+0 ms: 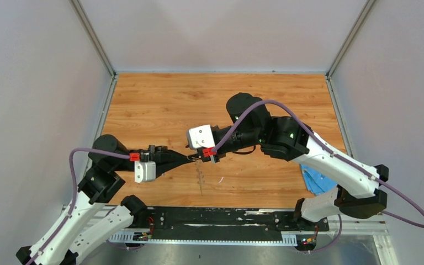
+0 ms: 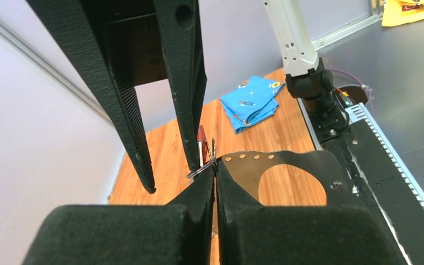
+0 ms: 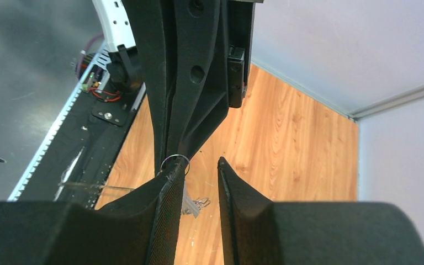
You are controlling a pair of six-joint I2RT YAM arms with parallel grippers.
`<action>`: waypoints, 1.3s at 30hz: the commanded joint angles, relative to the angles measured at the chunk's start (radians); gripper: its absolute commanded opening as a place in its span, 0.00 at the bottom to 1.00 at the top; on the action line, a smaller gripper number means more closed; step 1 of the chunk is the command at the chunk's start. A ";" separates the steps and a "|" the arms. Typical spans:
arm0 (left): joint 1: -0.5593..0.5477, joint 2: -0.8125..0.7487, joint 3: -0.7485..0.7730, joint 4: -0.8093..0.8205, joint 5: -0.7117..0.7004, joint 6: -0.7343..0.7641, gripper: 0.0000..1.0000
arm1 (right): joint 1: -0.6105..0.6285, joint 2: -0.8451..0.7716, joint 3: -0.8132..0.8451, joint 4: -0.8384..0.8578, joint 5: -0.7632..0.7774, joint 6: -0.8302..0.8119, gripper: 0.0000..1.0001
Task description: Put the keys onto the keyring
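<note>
Two arms meet over the near half of the light-brown wooden table, about midway between its left and right edges, tips nearly touching and clear of the surface. The left gripper has its two black fingers pressed together, pinching one thin grey metal keyring at the very tips. Only a small arc of the ring shows, sticking out to one side of the closed jaws. One small metal key with a red plastic head stands upright just behind that arc. I cannot tell whether it is threaded on the ring or only beside it. Keys counted in view: one; a second I cannot make out. The right gripper faces the left one head-on with its two fingers spread. The gap between them shows wood and a small pale clutter in its own wrist view, nothing pinched. One of its fingertips sits just beside the red key and the ring, either touching or a hair apart; I cannot tell which. A clear plastic plate with holes hangs under the grippers. One crumpled blue cloth lies at the right edge of the table, toward the near right corner, well apart from the grippers. One thin white sliver lies on the wood near the front edge, just right of the meeting point.
</note>
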 commanded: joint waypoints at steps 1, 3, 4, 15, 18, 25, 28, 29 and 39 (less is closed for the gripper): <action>-0.006 -0.013 -0.001 0.123 -0.041 0.064 0.00 | -0.016 0.057 0.053 -0.100 -0.199 0.072 0.32; -0.006 -0.016 -0.003 0.123 -0.048 0.065 0.00 | -0.022 0.072 0.078 -0.128 -0.217 0.074 0.33; -0.006 -0.019 -0.003 0.123 -0.052 0.065 0.00 | -0.026 0.079 0.089 -0.139 -0.221 0.076 0.33; -0.006 -0.041 -0.022 0.123 -0.064 0.064 0.00 | -0.097 0.099 0.164 -0.164 -0.306 0.135 0.35; -0.006 -0.044 -0.025 0.123 -0.065 0.064 0.00 | -0.108 0.096 0.165 -0.164 -0.335 0.145 0.35; -0.006 -0.041 -0.024 0.123 -0.070 0.059 0.00 | -0.123 0.101 0.173 -0.163 -0.379 0.162 0.35; -0.006 -0.041 -0.023 0.123 -0.070 0.057 0.00 | -0.125 0.110 0.179 -0.162 -0.381 0.171 0.35; -0.006 -0.043 -0.024 0.123 -0.070 0.056 0.00 | -0.126 0.112 0.181 -0.162 -0.378 0.172 0.35; -0.006 -0.067 -0.042 0.123 -0.062 0.055 0.00 | -0.148 0.140 0.217 -0.154 -0.388 0.198 0.36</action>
